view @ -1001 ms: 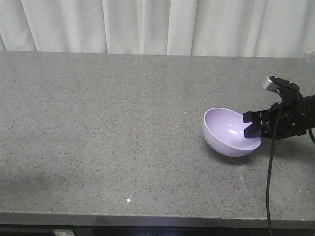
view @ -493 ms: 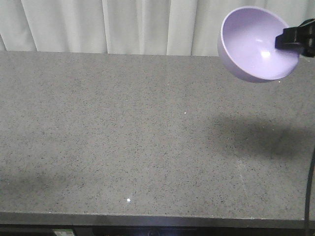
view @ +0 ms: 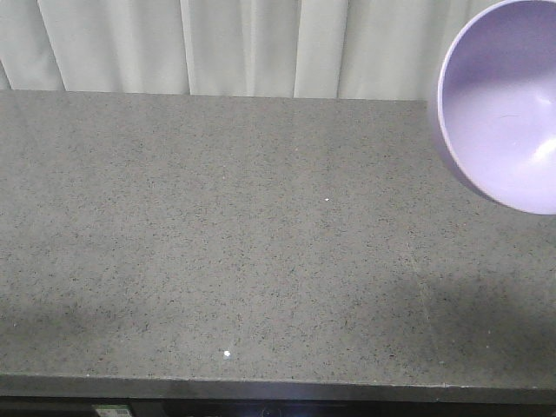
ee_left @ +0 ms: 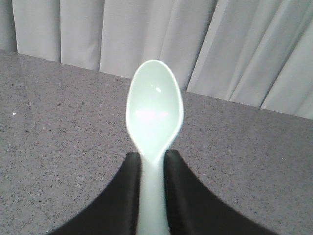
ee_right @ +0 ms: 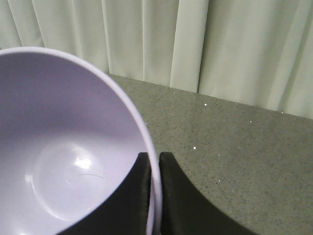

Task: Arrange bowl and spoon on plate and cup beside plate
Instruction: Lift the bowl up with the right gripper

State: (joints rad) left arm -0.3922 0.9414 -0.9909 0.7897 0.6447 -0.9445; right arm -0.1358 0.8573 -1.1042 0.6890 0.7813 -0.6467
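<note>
The pale lavender bowl (view: pixel 508 113) hangs high at the right edge of the front view, tilted with its inside toward the camera. My right gripper (ee_right: pixel 155 159) is shut on the bowl's (ee_right: pixel 63 147) rim, one finger inside and one outside. In the left wrist view my left gripper (ee_left: pixel 152 156) is shut on the handle of the mint-green spoon (ee_left: pixel 154 110), whose scoop points away over the counter. Neither gripper shows in the front view. The plate and the cup are out of view.
A grey speckled counter (view: pixel 217 234) fills the front view, with its front edge along the bottom. Pale curtains (view: pixel 243 43) hang behind its far edge.
The bowl has been lifted off the counter at the right and carried up and toward the camera, now looming large. The right gripper has left the front view.
</note>
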